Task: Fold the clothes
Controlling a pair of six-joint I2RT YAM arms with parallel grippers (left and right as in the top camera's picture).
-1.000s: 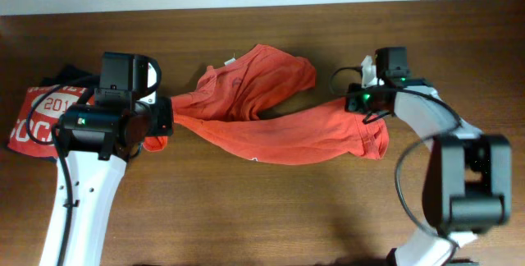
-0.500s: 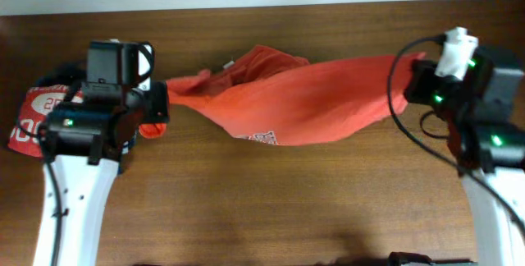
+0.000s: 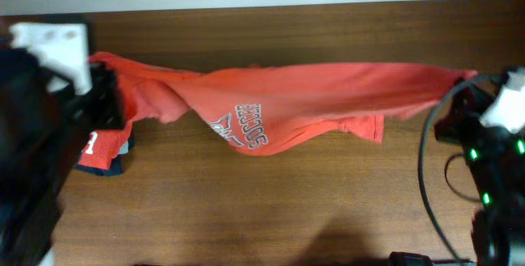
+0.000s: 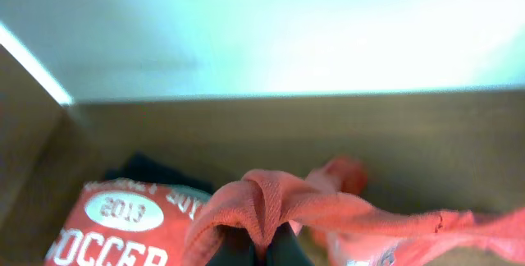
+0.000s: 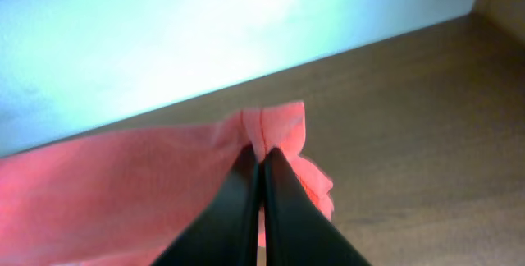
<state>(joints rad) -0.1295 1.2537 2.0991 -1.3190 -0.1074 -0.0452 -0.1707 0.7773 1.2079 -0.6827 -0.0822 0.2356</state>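
The T-shirt (image 3: pixel 312 102) is strung between the two claws as one long band. Its long axis runs side to side across the table (image 3: pixel 271 217).

1. Left gripper (image 4: pixel 258 248): the jaws are mostly hidden under a bunched fold of the cloth and appear clamped on it. From this claw the shirt runs off toward the opposite arm. Just below and behind the claw lies the red shirt (image 4: pixel 115 229) with white print. It is not part of the job, so keep clear of it.

2. Right gripper (image 5: pixel 261 163): the jaws are pressed together, with a pinch of the orange-red edge caught at their tips. From this claw the cloth also runs away toward the opposite arm.

3. Each claw holds one end, so neither is nearer the garment as a whole. The navy lettering (image 3: pixel 250 125) sits closer to the left claw than to the right.

4. Between the claws the band sags on its near side. It appears to be lifted off the wood, but you cannot tell for certain whether the lowest edge touches.

5. Judgement: the coming move depends on this side-to-side line. Lower both ends together and keep the band taut, so the shirt lies flat and can be folded.
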